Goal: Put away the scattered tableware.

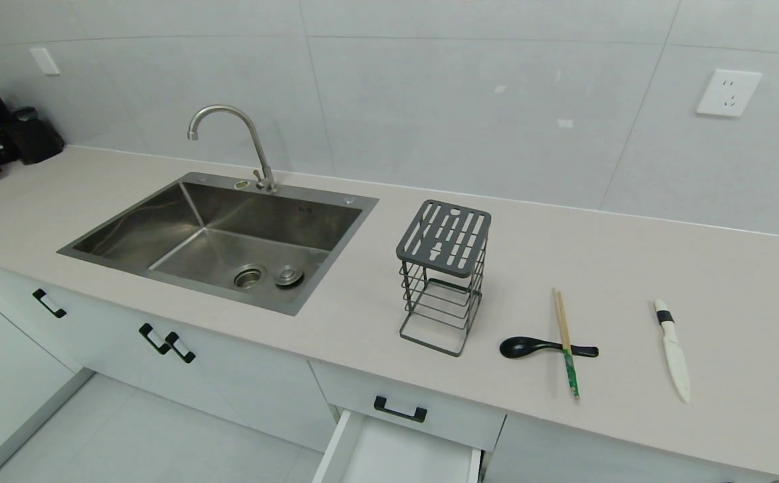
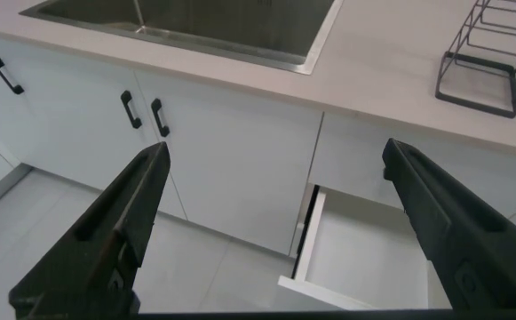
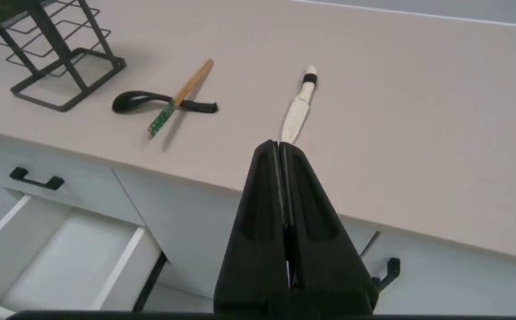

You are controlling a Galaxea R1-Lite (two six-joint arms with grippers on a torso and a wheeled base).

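Observation:
On the beige counter lie a black spoon, a pair of wooden chopsticks with green ends laid across its handle, and a white knife with a black band farther right. A dark wire utensil rack stands left of them. My right gripper is shut and empty, held off the counter's front edge in line with the knife. My left gripper is open and empty, low in front of the cabinets.
A steel sink with a faucet is set in the counter at left. A white drawer stands pulled open below the rack. Black appliances sit at the far left.

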